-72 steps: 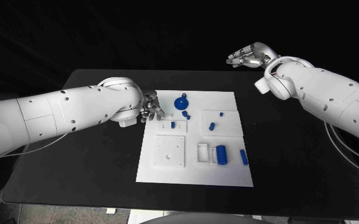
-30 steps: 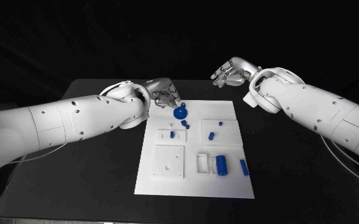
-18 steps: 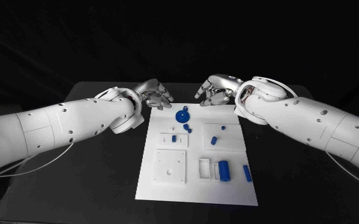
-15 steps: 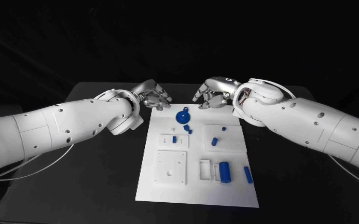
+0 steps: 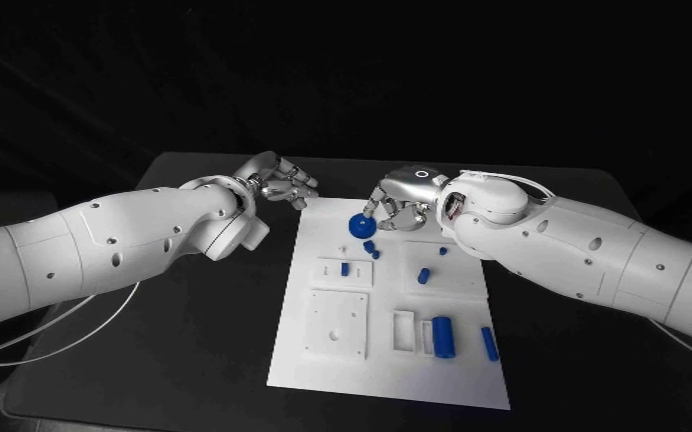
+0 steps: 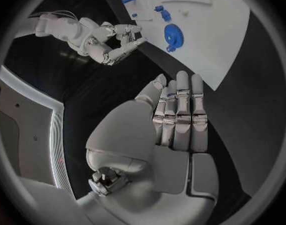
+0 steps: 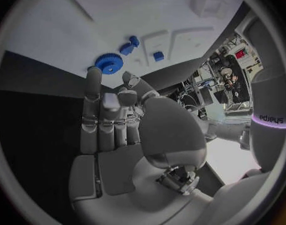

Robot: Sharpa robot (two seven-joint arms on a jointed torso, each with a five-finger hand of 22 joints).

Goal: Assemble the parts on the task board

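Task board (image 5: 378,372): a flat white plate in the middle of the black table (image 5: 173,352). In the head view it runs from the middle of the frame down toward the bottom.
Blue gear (image 5: 359,224): a round blue part with teeth. It lies at the far end of the board, just below the middle of the frame. It also shows in the left wrist view (image 6: 172,35) and the right wrist view (image 7: 109,62).
Small blue parts by the gear (image 5: 371,248): two little pieces lie just below the gear on the board.
Part in the left holder (image 5: 345,269): a small blue piece stands in a raised white square, left of the board's middle.
Part on the right square (image 5: 423,275): a short blue peg sits on a raised white patch, right of the board's middle.
Big blue roller (image 5: 443,336): a fat blue tube lies near the bottom right of the board, next to a white slot.
Thin blue stick (image 5: 489,343): it lies near the board's right edge, just right of the roller.
Left hand (image 5: 281,181): it hangs over the black table just past the board's top left corner. Its fingers are straight and side by side, and it holds nothing (image 6: 177,120).
Right hand (image 5: 397,202): it is just right of the gear, fingertips very close to it. I cannot tell if they touch. One finger is stretched out, the others are curled, and they hold nothing (image 7: 108,120).
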